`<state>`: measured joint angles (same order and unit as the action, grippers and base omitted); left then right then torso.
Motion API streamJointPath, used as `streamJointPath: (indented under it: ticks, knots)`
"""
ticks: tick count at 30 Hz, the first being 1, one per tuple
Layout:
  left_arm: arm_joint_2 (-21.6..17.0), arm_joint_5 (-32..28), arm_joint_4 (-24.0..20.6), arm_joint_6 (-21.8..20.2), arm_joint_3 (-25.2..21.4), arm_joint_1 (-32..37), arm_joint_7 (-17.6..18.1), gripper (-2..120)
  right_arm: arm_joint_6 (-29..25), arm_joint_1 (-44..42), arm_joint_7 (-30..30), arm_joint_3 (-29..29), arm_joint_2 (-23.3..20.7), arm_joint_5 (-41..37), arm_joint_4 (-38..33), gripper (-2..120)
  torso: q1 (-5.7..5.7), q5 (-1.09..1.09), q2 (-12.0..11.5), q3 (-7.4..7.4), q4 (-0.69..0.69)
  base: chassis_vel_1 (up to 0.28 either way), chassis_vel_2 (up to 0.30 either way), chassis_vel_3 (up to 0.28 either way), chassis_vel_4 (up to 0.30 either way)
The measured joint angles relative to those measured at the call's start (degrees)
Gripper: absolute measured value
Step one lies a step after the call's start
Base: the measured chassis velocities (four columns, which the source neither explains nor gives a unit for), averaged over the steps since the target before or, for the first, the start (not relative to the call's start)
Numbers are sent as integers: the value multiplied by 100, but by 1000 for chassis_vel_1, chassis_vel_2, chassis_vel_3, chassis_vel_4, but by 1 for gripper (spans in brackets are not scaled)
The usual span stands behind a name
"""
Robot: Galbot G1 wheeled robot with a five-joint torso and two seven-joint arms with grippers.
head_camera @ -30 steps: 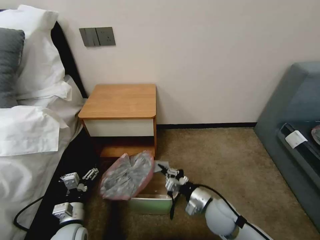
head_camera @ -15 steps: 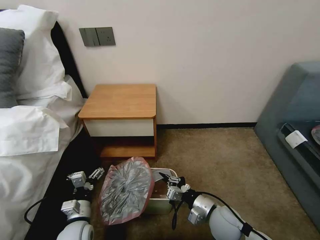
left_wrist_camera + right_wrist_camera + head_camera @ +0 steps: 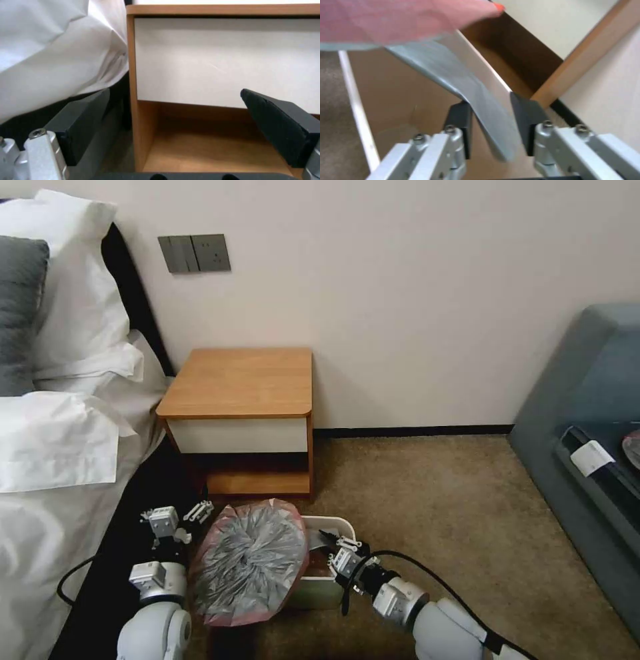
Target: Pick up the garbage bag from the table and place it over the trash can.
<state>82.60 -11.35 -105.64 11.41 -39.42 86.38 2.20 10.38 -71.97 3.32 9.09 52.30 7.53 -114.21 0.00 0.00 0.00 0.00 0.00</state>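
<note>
While bed linen (image 3: pixel 60 447) crowds the spread-wide left tool (image 3: pixel 179 517), right tool (image 3: pixel 331 545) releasing garbage bag (image 3: pixel 248 561).

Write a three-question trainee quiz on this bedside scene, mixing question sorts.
1. True or false: the thin grey plastic garbage bag with a pinkish rim lies on the orange-brown wooden nightstand.
2. Which gripper is releasing the bag?
3. The small cream plastic trash can stands on: A carpet, B bed, C shelf?

Key:
1. False; it hangs at the can.
2. The right gripper; the left gripper is open and holds nothing.
3. A.
</note>
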Motion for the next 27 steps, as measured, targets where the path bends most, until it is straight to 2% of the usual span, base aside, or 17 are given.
streamJointPath:
  ticks: [1,2,3,6,7,9,10,13,15,16,17,18,19,21,22,24,27]
  knots:
    - [-13,-2,-8,-5,-2,-7,0,98,120,33,3,-10,-145,-226,-97,38,0,1,0,0,0,0,0,0,0]
    - [-24,-5,-8,-11,-2,-28,1,98,269,72,37,-103,-537,-676,-227,48,0,1,0,0,0,0,0,0,0]
    - [-24,-5,-8,-11,-2,-28,1,98,269,72,37,-103,-537,-676,-227,48,0,1,0,0,0,0,0,0,0]
    - [-36,-14,-131,-95,47,-18,17,98,303,-209,109,-630,-1452,-1385,-684,72,0,0,0,0,0,0,0,0,0]
    - [-36,-14,-131,-95,47,-18,17,98,303,-209,109,-630,-1452,-1385,-684,72,0,0,0,0,0,0,0,0,0]
    - [-82,-43,-278,-216,60,38,67,98,222,-403,166,-987,-1610,-1435,-828,80,0,-1,0,0,-1,0,0,0,0]
    - [-82,-43,-278,-216,60,38,67,98,222,-403,166,-987,-1610,-1435,-828,80,0,-1,0,0,-1,0,0,0,0]
    - [-127,-146,-543,-400,66,171,83,98,126,-538,183,-1312,-1561,-1448,-870,90,0,-1,0,0,-1,0,0,0,0]
    - [-278,-540,-1353,-863,129,657,-23,98,-63,-723,183,-1835,-1206,-1437,-809,99,0,-1,0,0,1,0,0,0,0]
    - [-278,-540,-1353,-863,129,657,-23,98,-63,-723,183,-1835,-1206,-1437,-809,99,0,-1,0,0,1,0,0,0,0]
    - [-317,-641,-1547,-980,162,762,-36,98,-105,-754,183,-1918,-1133,-1427,-783,100,0,0,0,0,0,0,0,0,0]
    - [-448,-1049,-2220,-1491,315,1114,-20,98,-251,-867,185,-2167,-892,-1393,-699,100,0,3,0,0,0,0,0,0,0]
    - [-448,-1049,-2220,-1491,315,1114,-20,98,-251,-867,185,-2167,-892,-1393,-699,100,0,3,0,0,0,0,0,0,0]
    - [-553,-1318,-2876,-2148,505,1477,188,98,-413,-1002,226,-2388,-671,-1374,-615,100,0,2,0,-1,-1,0,0,0,0]
    - [-553,-1318,-2876,-2148,505,1477,188,98,-413,-1002,226,-2388,-671,-1374,-615,100,0,2,0,-1,-1,0,0,0,0]
    - [-617,-1452,-3272,-2780,701,1774,535,97,-608,-1084,288,-2527,-468,-1376,-508,100,0,1,0,-1,0,0,0,0,0]
    - [-624,-1513,-3314,-2901,784,1906,606,95,-781,-1093,334,-2581,-339,-1386,-385,100,0,0,0,-1,0,0,0,0,0]
